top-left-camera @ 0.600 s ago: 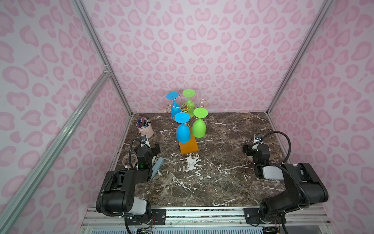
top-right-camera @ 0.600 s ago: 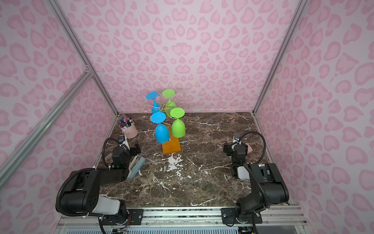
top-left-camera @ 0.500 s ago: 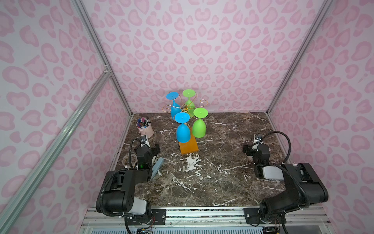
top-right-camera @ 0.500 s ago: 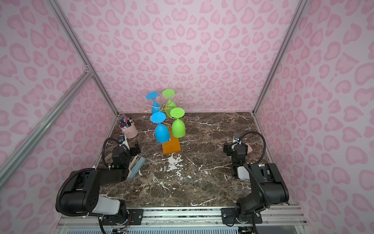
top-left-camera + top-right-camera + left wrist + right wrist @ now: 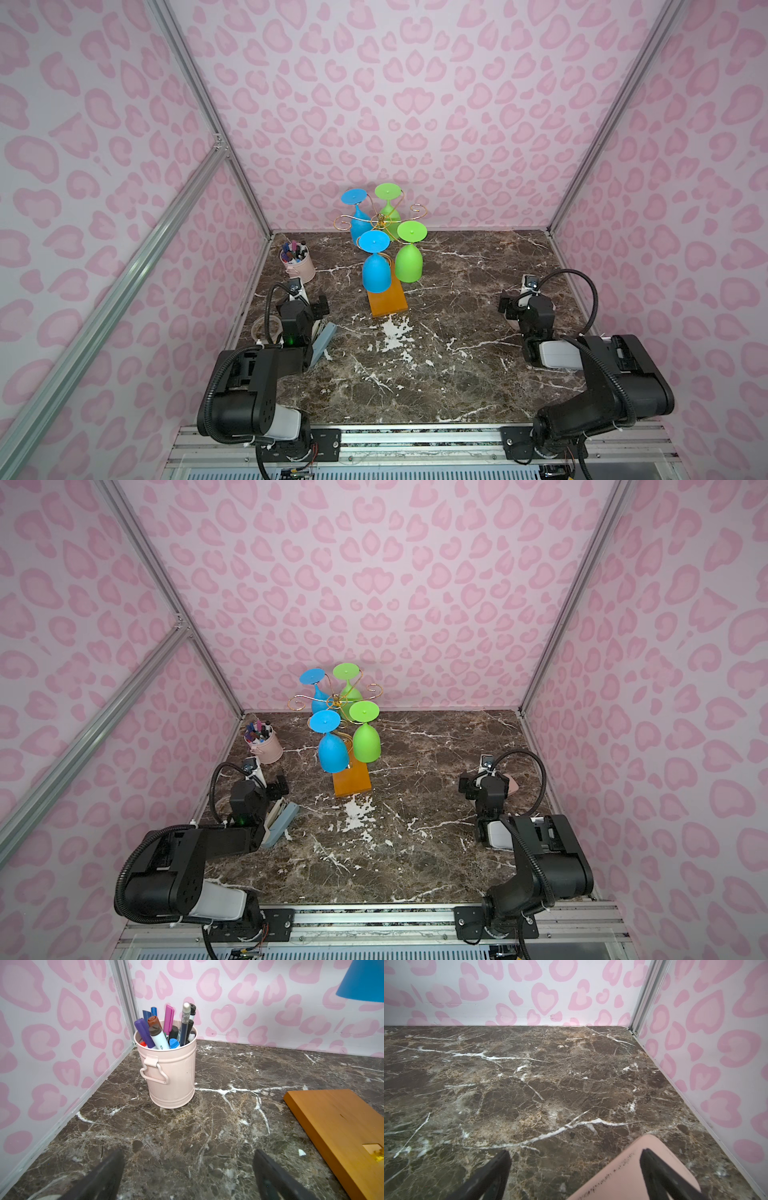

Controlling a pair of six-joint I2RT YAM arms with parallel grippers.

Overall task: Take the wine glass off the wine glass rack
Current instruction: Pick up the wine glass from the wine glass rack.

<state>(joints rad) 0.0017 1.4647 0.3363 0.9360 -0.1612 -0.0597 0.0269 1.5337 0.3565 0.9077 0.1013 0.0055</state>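
Gold wire curls into the scroll arms of the wine glass rack (image 5: pixel 380 219), which stands near the back wall, a little left of the middle of the brown marble surface (image 5: pixel 415 374), on a flat orange-brown wooden base (image 5: pixel 387 300). Four glasses hang from it upside down by their feet. The front blue wine glass (image 5: pixel 376 272) and the front green wine glass (image 5: pixel 408 262) hang side by side on the robot's side. The rear blue wine glass (image 5: pixel 358 222) and the rear green wine glass (image 5: pixel 390 214) hang behind them.

The left end effector (image 5: pixel 189 1159) sits low by the left wall, well apart from the rack. Its dark fingers are spread wide with only bare marble between them, and it grips nothing. It faces a pale pink bucket (image 5: pixel 170 1072) full of pens (image 5: pixel 160 1039). A grey-blue stapler-like object (image 5: pixel 324 343) lies just beside the left arm.

The right end effector (image 5: pixel 576 1155) is low near the right wall, also spread wide and gripping nothing. A flat pale pink object (image 5: pixel 618 1169) lies beneath one of its fingers. Whether they touch cannot be told.
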